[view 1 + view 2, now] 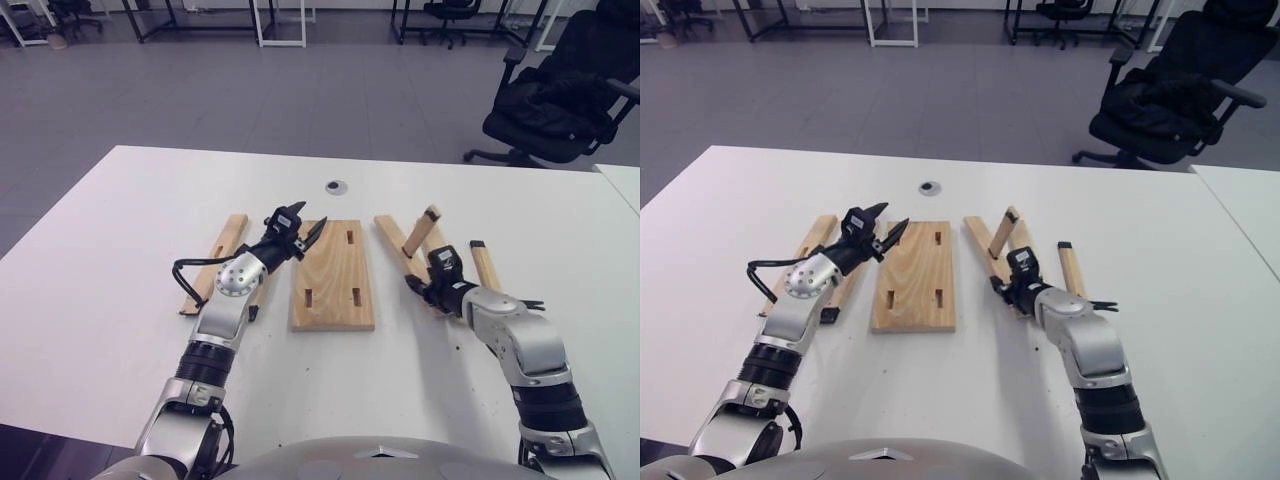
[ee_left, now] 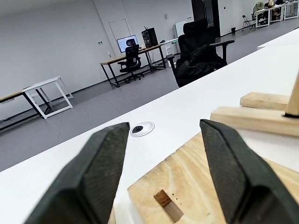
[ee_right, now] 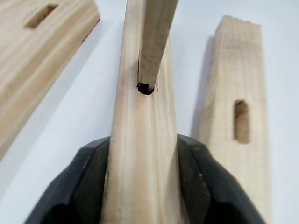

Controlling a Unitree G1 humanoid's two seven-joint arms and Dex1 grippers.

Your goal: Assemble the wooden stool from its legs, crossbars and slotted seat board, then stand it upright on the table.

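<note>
Right gripper [image 1: 425,287] clamps a pale wooden leg [image 3: 142,130], slim wooden crossbar [image 1: 421,230] apparently socketed; left gripper [image 1: 303,224] gapes wide over the flat slotted seat board [image 1: 335,285]; most assembly remains.

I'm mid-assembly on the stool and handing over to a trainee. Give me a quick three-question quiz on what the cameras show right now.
1. True or false: the left gripper is open, above the seat board.
2. The right gripper holds: A) the seat board; B) a leg with a crossbar plugged into it; C) nothing.
3. Fill in: the seat board lies ___ on the table.
Key: 1 true; 2 B; 3 flat.
</note>
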